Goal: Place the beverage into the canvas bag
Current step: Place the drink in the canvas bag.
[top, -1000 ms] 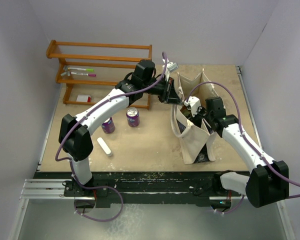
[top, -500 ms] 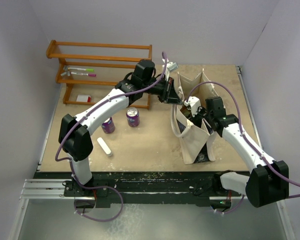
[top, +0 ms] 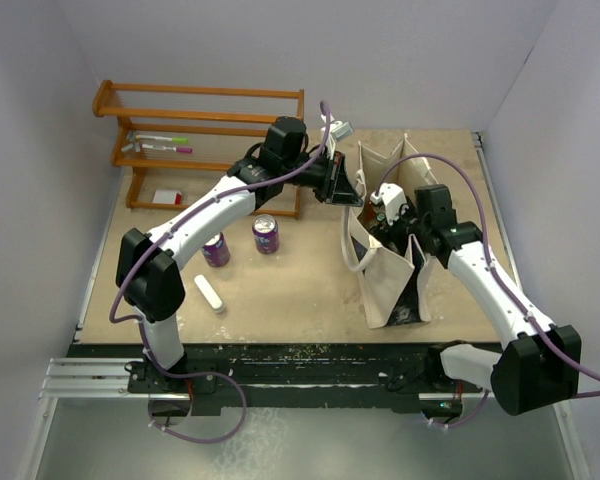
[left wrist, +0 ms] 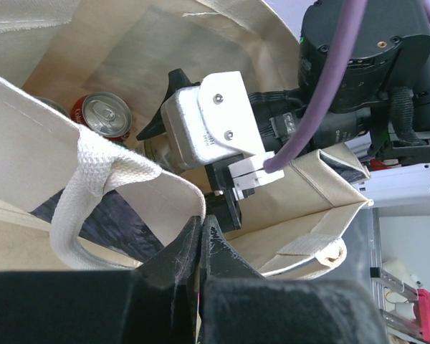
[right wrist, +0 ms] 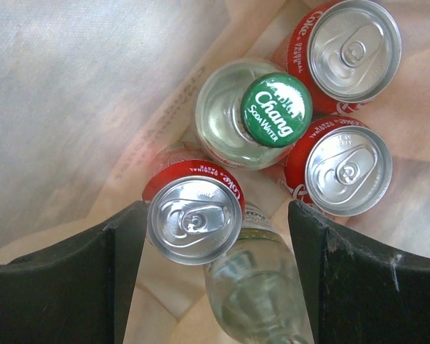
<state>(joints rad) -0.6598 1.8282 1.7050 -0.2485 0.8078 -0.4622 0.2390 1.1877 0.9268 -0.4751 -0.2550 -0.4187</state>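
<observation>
1. The left pincer (left wrist: 202,233) is clamped shut on the rim of the canvas bag (top: 385,290), apparently to keep its mouth open.
2. The right pincer (right wrist: 216,215) is inside the bag, spread wide. The red can (right wrist: 193,217) stands untouched between its fingers (right wrist: 122,247), beside a green-capped bottle (right wrist: 276,109).
3. Two purple cans (top: 266,234) stand on the tabletop (top: 300,290) left of the bag, probably awaiting loading.

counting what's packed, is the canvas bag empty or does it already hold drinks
Not empty: looking down into the canvas bag, the right wrist view shows three red cans and a green-capped bottle standing upright inside.
</observation>
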